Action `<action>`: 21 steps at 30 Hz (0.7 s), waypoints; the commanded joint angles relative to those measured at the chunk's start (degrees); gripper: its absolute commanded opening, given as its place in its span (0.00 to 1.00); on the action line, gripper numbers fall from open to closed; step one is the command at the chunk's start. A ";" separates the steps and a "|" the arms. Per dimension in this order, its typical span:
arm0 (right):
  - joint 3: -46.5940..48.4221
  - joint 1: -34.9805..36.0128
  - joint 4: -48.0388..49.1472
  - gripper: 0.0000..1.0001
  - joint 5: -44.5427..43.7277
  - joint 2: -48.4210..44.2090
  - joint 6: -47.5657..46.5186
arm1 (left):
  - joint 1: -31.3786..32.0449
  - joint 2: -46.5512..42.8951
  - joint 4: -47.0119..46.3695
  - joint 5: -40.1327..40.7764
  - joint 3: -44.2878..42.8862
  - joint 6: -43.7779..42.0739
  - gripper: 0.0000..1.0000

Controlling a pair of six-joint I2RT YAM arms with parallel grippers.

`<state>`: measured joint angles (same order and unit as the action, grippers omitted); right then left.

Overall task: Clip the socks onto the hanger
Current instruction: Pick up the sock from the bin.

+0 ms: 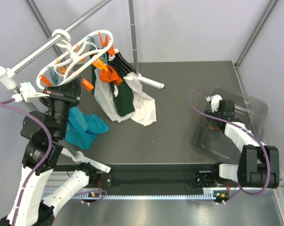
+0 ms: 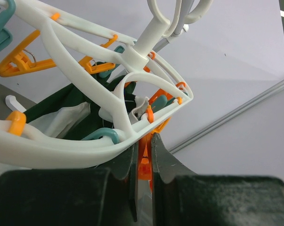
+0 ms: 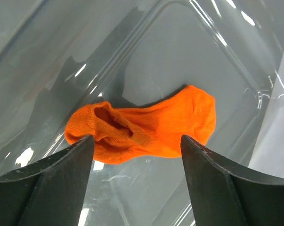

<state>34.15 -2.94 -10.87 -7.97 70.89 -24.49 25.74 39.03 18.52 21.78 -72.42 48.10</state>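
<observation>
Inside clear bin (image 3: 217,42): hovering right gripper (image 3: 136,141) over orange sock (image 3: 146,129), jaws spread, sock centred between, untouched. Clenching left gripper (image 2: 144,143) on orange clip (image 2: 144,165) of hanger (image 2: 85,146).

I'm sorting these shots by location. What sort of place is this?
Probably a robot test cell, not a home: robot arms bolted to a dark table, plain grey panels around, and a hanger on a metal rail.

Top cam does show me the left gripper (image 2: 143,145), up at the hanger. On the left wrist cam the clip (image 2: 144,165) is mostly buried between the fingers (image 2: 164,162) and the hanger (image 2: 61,150) runs off-frame. My right arm (image 1: 238,132) hides the sock (image 3: 146,127) from above.
</observation>
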 commanded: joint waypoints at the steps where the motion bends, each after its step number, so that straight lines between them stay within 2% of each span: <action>1: 2.15 -0.58 2.88 0.73 1.20 0.82 -0.47 | 0.37 1.67 8.19 -4.82 1.23 1.65 0.00; 11: 5.04 0.04 -2.39 0.57 -2.14 11.45 -3.20 | 0.37 2.46 8.19 -4.73 0.79 1.12 0.00; 15: 5.84 0.13 -2.84 0.45 -2.58 12.43 -2.67 | 0.37 2.72 8.02 -4.91 0.97 1.12 0.00; 17: 5.93 0.13 -2.40 0.32 -2.67 11.55 -1.88 | 0.37 2.81 7.93 -4.82 1.14 1.12 0.00; 18: 5.93 0.04 -2.40 0.19 -2.49 10.24 -1.44 | 0.37 2.90 7.93 -4.99 1.32 1.21 0.00; 21: 5.49 -0.22 -1.70 0.00 -2.75 6.56 0.67 | 0.37 2.81 7.84 -5.17 1.49 1.21 0.00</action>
<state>39.31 -2.98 -12.67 -10.15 81.73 -26.02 25.63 39.83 18.15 21.93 -72.53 48.10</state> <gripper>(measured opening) 0.043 0.125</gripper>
